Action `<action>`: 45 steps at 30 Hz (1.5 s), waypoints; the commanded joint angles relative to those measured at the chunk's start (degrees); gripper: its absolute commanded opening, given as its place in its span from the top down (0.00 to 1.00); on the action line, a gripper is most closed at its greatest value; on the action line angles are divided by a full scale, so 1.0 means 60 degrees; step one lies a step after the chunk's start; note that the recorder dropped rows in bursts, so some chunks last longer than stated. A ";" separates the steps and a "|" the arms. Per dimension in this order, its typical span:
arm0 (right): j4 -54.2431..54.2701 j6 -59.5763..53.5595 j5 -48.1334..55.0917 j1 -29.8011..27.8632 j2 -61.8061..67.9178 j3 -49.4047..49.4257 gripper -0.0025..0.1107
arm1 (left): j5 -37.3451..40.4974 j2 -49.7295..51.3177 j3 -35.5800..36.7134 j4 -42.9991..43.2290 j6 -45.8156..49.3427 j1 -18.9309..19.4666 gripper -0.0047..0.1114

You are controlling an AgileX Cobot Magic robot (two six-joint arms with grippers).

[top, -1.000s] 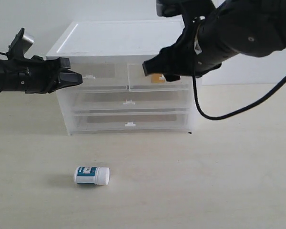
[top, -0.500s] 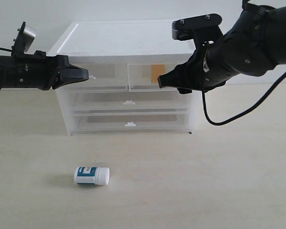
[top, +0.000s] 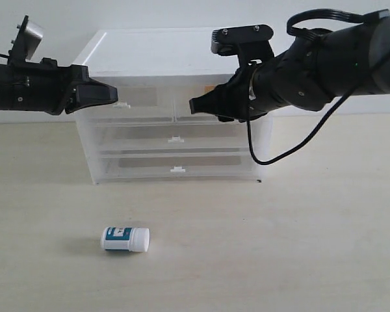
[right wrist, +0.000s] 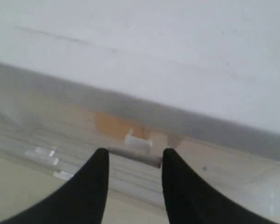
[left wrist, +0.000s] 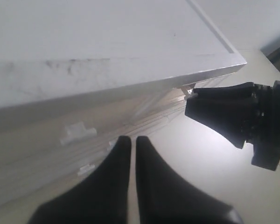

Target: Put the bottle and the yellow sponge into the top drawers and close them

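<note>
**A:** On the table, in front of the unit, the bottle lies on its side. So that half is not begun?

**B:** No. It is well apart from both arms. The left gripper has its fingers pressed together with nothing between them. Its tip sits just beside the left handle, on the left drawer. That drawer looks closed, and I cannot tell what is inside.

**A:** And the sponge?

**B:** It shows as an orange patch behind the translucent front of the right drawer, so I judge it is inside. The right gripper is up at that front with its jaws part shut on the handle. The right handle is between the fingertips.

**A:** Is that drawer closed?

**B:** In the exterior view its front looks about level with the left drawer's. The arm covers much of it, though, so I cannot say it is fully home.

**A:** What is left, then?

**B:** Perhaps a last push on the right drawer. Then the whole bottle half: open the left drawer, fetch the bottle from the table, drop it in and shut the drawer. I put the task at somewhat under halfway.
</note>
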 commanded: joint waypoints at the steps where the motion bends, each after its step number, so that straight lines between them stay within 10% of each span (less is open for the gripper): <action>1: -0.0052 0.0096 -0.0160 -0.0055 0.0210 -0.0328 0.68 | 0.0057 -0.0108 -0.0026 0.0134 -0.0149 0.0019 0.93; 17: 0.0707 -0.0417 0.0434 -0.0037 0.0150 -0.0328 0.68 | -0.2267 -0.0108 -0.0026 0.2907 0.0238 -0.1201 0.93; 23: 0.0697 -0.0497 0.0451 -0.0037 0.0150 -0.0328 0.68 | -0.2410 -0.0067 -0.0026 0.2897 -0.2689 -0.1333 0.93; 31: 0.0755 -0.0563 0.0886 -0.0037 0.0150 -0.0328 0.68 | 0.3460 0.1922 -0.0026 -0.1699 -0.1483 0.0626 0.92; 37: 0.0755 -0.0662 0.0728 -0.0037 0.0150 -0.0328 0.68 | 0.3460 0.2936 -0.0160 -0.1865 -0.1556 0.0898 0.44; 45: 0.0755 -0.0703 0.0538 -0.0037 0.0150 -0.0328 0.68 | 0.3460 0.2952 -0.0701 -0.1865 -0.1722 0.0898 0.47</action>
